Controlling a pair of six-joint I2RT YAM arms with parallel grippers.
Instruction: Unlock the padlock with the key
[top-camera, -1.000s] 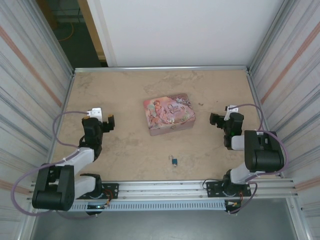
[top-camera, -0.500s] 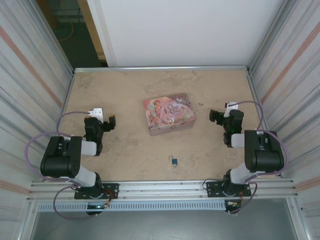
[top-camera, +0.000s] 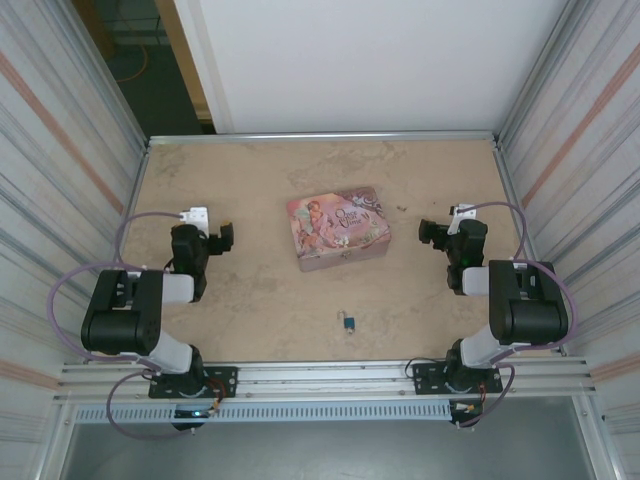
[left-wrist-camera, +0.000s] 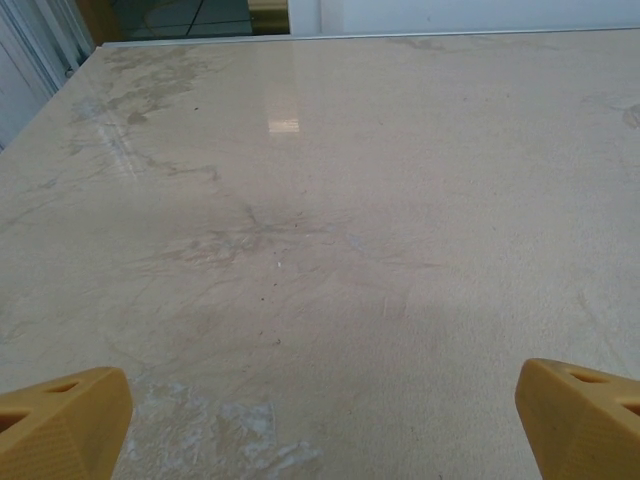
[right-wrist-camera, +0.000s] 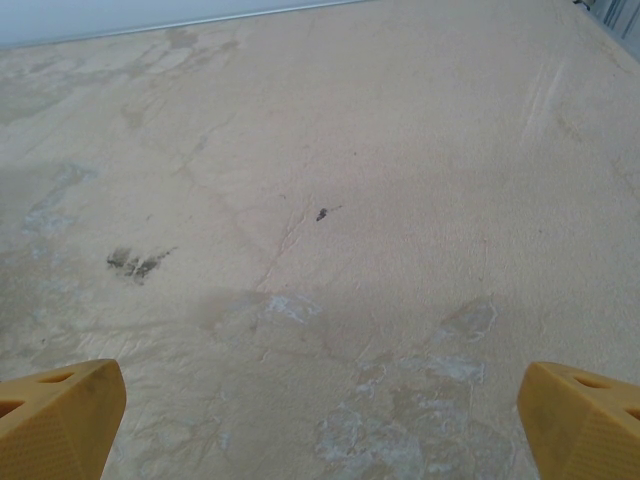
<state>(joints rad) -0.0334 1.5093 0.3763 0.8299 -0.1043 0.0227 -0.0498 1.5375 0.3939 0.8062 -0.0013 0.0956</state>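
Teal-bodied and tiny, the padlock (top-camera: 347, 322) lies on the table (top-camera: 250, 180) near the front edge, between my arms and well apart from both, nearer to me than the pink tin (top-camera: 338, 228); my left gripper (top-camera: 222, 240) and right gripper (top-camera: 428, 235) both stand wide and empty over bare tabletop; I judge the lock light, hard and slick, likely to skid or twist if nudged; I would pinch its flat body sides, leaving shackle and keyhole free; the key I cannot pick out with certainty; I expect it is a thin sliver, awkward to pinch.
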